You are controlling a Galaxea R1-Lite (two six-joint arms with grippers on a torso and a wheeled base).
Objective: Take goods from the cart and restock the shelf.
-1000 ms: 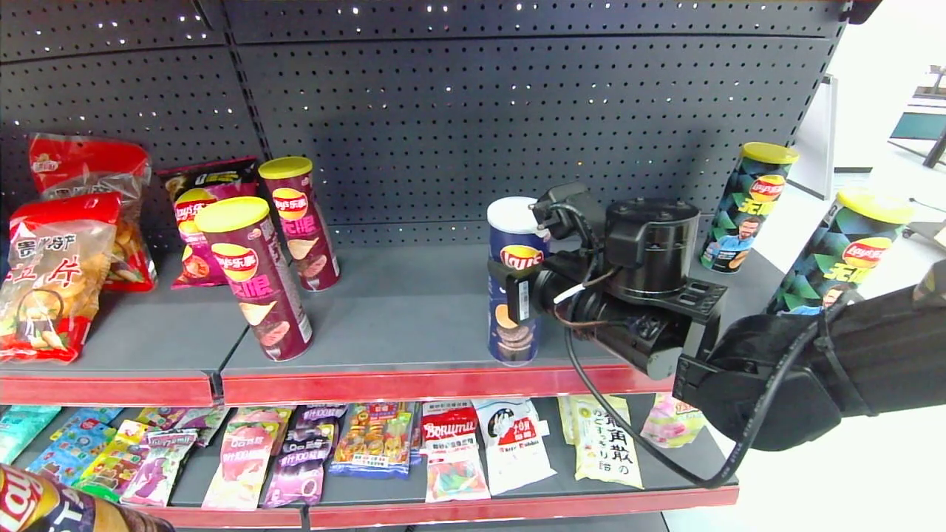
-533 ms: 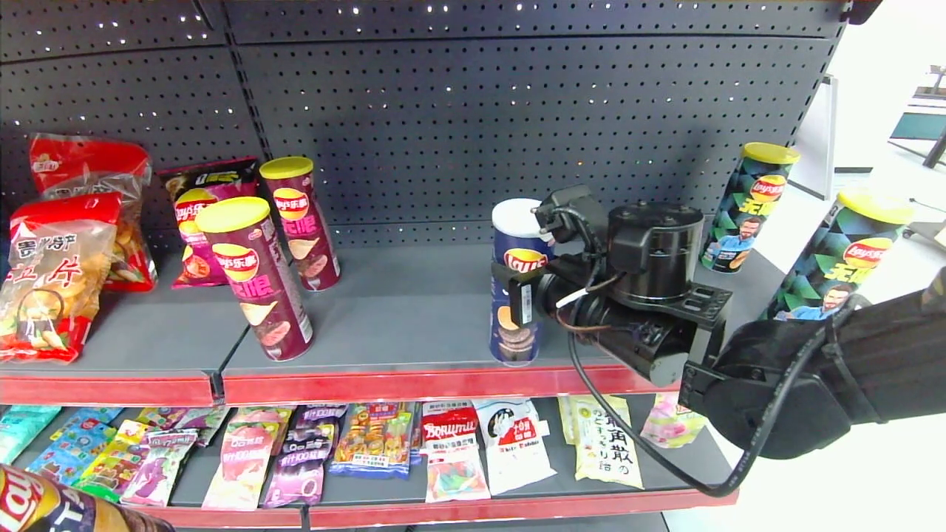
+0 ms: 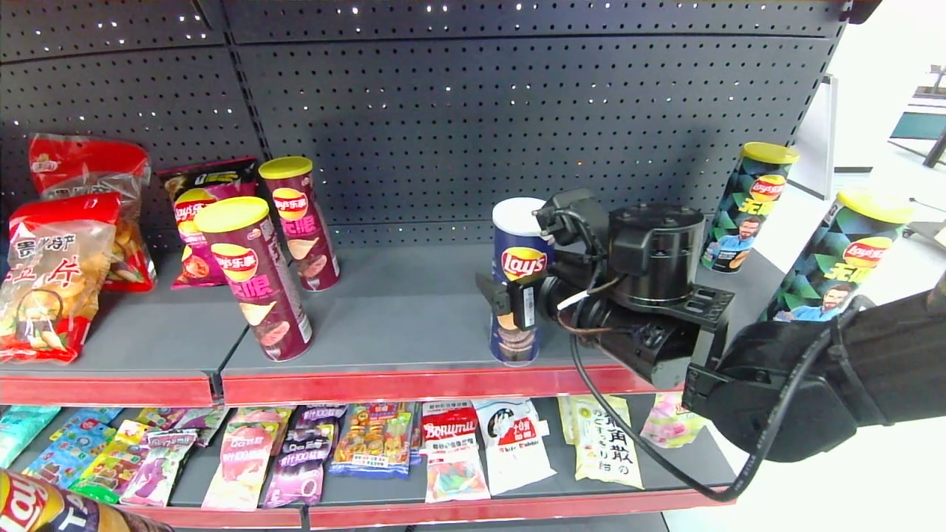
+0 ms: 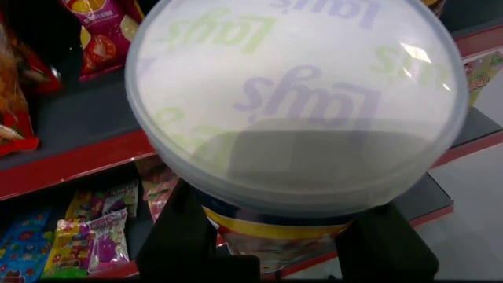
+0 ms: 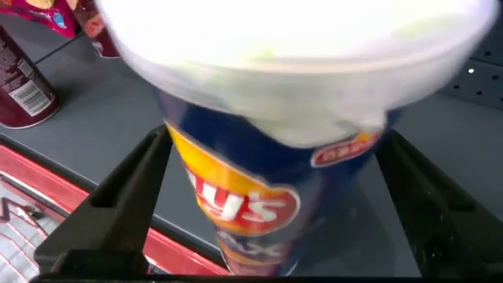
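Jaws of the right gripper (image 3: 512, 297) stand spread, one on either side of the tall blue cylindrical chip can (image 3: 519, 255) with the white plastic lid. The right wrist view shows a gap between each finger and the can wall, so nothing is pinched.

Big picture first: a dark grey metal shelf (image 3: 414, 384) with a pegboard back and a red front lip. Our can stands upright on its upper deck, right at the six o'clock edge, just behind that lip. At nine o'clock of it stand two maroon cans (image 3: 255, 284) with yellow lids. At three o'clock are green-and-black patterned cans (image 3: 748, 203), well apart from it.

Down at seven o'clock of the head view, the left gripper (image 4: 287, 240) is clamped on a second can (image 4: 299, 102), dark blue and yellow with a translucent lid, held off the shelf.

Now the danger, as I read it: a tall, narrow can so near the edge tips easily. If the right arm pulls back crooked, a finger could clip the wall and send it over the lip toward six o'clock. Bringing the second can in too tight could knock the first.
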